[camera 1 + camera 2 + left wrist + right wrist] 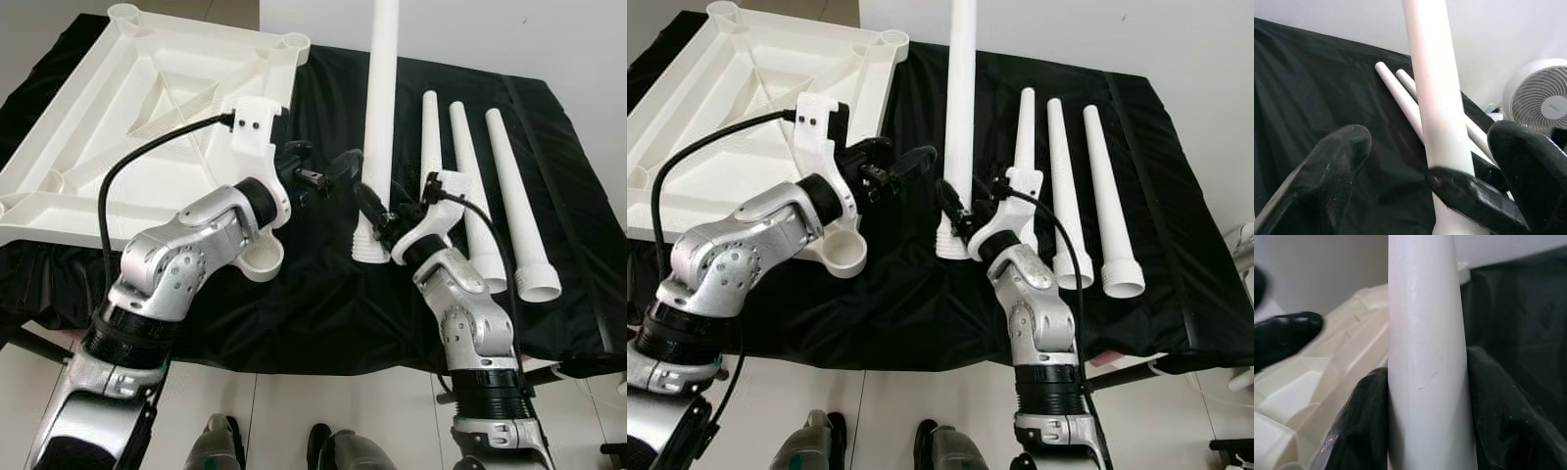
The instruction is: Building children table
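A black cloth (323,304) covers a table. On its left lies a white plastic tabletop (127,117), upside down, its ribbed underside facing up. Round sockets sit at its corners; the near right socket (843,257) is an open ring with nothing in it, partly hidden behind the left arm.

The right gripper (377,217) holds a white table leg (379,117) upright, its flared lower end resting on the cloth near the middle of the table. Its two black fingers (1361,426) press against opposite sides of the leg low down, closed snugly on it. The top of the leg runs out of the frame.

The left gripper (328,168) sits just left of the upright leg, at about its lower part. Its fingers (1337,161) are spread wide with the leg standing between and beyond them, and they grasp nothing.

Three more white table legs (490,196) lie side by side on the cloth to the right, narrow ends pointing away, wide open ends toward the robot. The right arm covers the near end of the leftmost one.

A white fan (1540,103) stands in the background past the table edge, cut off at the picture border.
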Controlling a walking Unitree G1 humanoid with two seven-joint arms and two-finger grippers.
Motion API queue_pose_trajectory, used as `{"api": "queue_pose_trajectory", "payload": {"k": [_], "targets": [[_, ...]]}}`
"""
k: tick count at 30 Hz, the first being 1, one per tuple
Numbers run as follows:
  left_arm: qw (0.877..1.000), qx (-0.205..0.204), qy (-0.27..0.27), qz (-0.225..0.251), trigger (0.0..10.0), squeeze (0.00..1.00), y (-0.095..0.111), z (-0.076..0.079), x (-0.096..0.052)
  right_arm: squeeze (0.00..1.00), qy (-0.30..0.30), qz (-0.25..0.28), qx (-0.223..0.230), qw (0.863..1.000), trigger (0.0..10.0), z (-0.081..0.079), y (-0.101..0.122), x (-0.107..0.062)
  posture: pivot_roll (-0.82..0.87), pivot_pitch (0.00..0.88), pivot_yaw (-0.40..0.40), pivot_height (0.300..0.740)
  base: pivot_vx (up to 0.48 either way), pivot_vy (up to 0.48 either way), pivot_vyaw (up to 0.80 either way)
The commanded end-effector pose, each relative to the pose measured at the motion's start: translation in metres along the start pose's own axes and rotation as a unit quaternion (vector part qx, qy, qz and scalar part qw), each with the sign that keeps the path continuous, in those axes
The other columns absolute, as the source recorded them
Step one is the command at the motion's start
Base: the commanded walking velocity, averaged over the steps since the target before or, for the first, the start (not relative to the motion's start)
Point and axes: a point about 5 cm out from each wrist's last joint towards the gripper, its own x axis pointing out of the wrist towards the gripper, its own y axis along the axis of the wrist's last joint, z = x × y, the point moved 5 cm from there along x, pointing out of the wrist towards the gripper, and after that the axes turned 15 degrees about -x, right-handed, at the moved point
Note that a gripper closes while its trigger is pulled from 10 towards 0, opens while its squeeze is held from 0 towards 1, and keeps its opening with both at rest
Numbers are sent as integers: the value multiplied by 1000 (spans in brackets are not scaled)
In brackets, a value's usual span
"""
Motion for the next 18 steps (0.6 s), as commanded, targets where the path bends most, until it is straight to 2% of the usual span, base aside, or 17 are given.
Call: {"api": "queue_pose_trajectory", "payload": {"k": [1,10,18], "targets": [[985,-8,-170,-39,10000,0,3,37,0,0,44,41,-16,998,10000,-12,17,0,77,171,-69,740,0,0,0],[981,-11,-188,-40,10000,0,18,42,11,0,139,63,-33,988,10000,-40,25,-6,81,164,-71,740,0,0,0],[980,-19,-196,-31,10000,0,33,42,16,0,178,65,-45,981,10000,-53,24,-16,77,161,-67,740,0,0,0]]}}
